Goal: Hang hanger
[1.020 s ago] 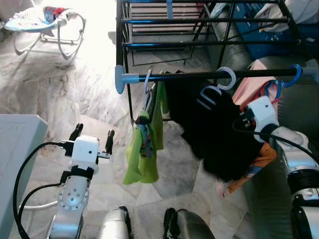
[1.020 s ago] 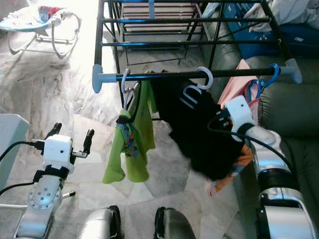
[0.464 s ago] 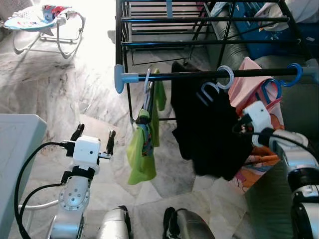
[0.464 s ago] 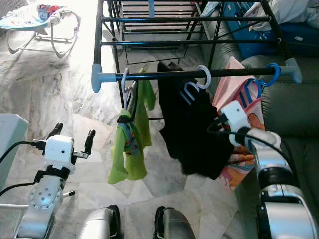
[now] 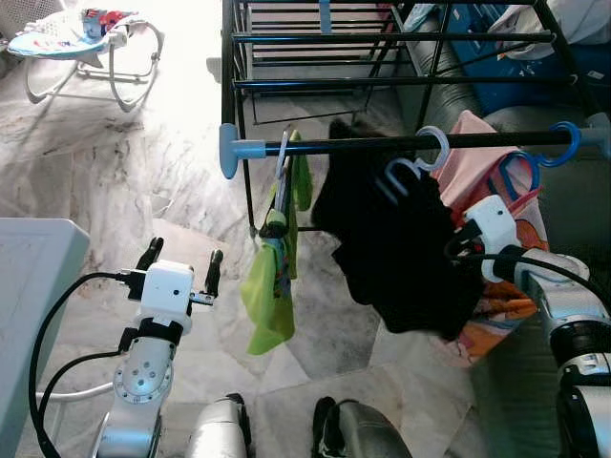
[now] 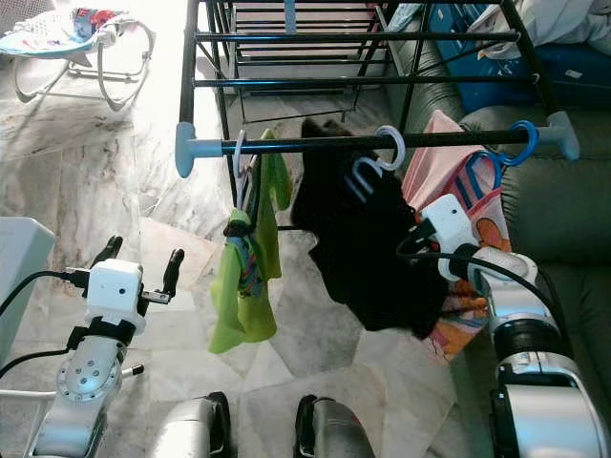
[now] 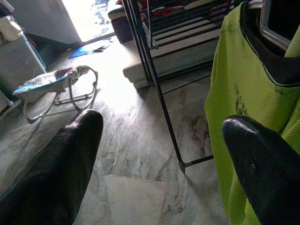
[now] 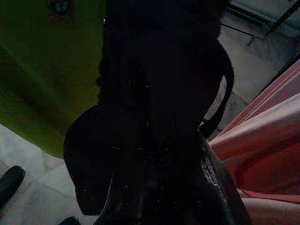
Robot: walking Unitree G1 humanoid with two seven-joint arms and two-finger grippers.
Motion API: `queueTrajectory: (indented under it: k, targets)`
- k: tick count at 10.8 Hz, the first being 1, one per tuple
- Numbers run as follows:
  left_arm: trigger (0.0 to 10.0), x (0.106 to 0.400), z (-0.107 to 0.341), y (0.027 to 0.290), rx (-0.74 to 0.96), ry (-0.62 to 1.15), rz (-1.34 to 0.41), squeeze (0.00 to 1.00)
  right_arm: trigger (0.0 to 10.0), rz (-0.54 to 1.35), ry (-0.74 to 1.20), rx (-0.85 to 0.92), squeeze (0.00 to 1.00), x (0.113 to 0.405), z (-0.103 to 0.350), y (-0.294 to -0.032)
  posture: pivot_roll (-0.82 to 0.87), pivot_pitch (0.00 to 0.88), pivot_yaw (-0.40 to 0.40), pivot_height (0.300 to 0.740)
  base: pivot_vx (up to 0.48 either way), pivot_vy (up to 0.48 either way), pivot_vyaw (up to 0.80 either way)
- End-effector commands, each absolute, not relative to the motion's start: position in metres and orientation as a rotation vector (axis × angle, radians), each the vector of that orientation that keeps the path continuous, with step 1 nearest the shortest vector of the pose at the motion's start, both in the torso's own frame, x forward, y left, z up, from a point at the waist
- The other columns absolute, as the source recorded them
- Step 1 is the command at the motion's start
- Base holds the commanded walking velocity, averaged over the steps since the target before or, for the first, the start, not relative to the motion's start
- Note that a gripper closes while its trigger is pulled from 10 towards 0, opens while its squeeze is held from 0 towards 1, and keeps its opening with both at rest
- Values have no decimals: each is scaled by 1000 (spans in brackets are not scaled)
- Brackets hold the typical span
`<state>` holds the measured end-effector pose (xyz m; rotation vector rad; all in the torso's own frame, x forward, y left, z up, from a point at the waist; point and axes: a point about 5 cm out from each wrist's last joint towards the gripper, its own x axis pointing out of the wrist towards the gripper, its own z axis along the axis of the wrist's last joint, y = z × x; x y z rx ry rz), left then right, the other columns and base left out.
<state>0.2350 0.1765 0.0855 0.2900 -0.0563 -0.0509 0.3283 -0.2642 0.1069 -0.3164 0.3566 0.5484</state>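
One white hook sits at the rail (image 5: 382, 144) of the drying rack: it is over the bar, while the frame of the same hanger hangs just below it, tilted, carrying the black garment (image 5: 401, 248). The right gripper (image 5: 456, 250) is pressed into that garment from the sofa side; whether its fingers are clamped on it I cannot tell, since cloth hides them and the right wrist view is nearly black. To do this step well, I would lift the hanger until its hook clears the bar, then lower it squarely between the green shirt (image 5: 272, 286) and the pink garment (image 5: 482, 157). The left gripper (image 5: 181, 270) hangs idle, spread apart and empty.
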Motion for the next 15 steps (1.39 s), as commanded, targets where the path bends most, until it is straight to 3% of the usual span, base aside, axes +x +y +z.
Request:
queueTrajectory:
  k: [1, 4, 5, 6, 9, 10, 11, 12, 15]
  targets:
    - [10000, 233, 84, 177, 288, -47, -50, 0, 0, 569, 376, -315, 0, 327, 104, -264, 26, 207, -51, 740, 0, 0, 0]
    - [10000, 234, 84, 176, 287, -48, -52, 0, 0, 584, 373, -337, 0, 326, 102, -263, 26, 205, -53, 740, 0, 0, 0]
    - [10000, 233, 84, 176, 285, -48, -56, 0, 0, 537, 313, -313, 0, 330, 107, -260, 29, 208, -51, 740, 0, 0, 0]
    - [10000, 231, 84, 177, 284, -53, -49, 0, 0, 349, 132, -248, 0, 328, 115, -261, 29, 210, -58, 740, 0, 0, 0]
    - [10000, 228, 81, 176, 275, -44, -38, 0, 0, 185, -38, -182, 0, 281, 97, -249, 22, 219, -54, 740, 0, 0, 0]
    - [10000, 228, 81, 174, 275, -42, -44, 0, 0, 120, -57, -165, 0, 267, 89, -233, 16, 220, -48, 740, 0, 0, 0]
    - [10000, 230, 81, 174, 277, -42, -45, 0, 4196, 40, -28, -95, 0, 255, 80, -224, 12, 221, -44, 740, 0, 0, 0]
    - [10000, 231, 81, 174, 279, -42, -38, 0, 10000, 14, 11, -82, 0, 246, 70, -217, 11, 220, -44, 740, 0, 0, 0]
    - [10000, 231, 79, 172, 284, -36, -32, 0, 10000, 7, 135, -63, 0, 226, 44, -203, 15, 219, -53, 740, -84, 0, 0]
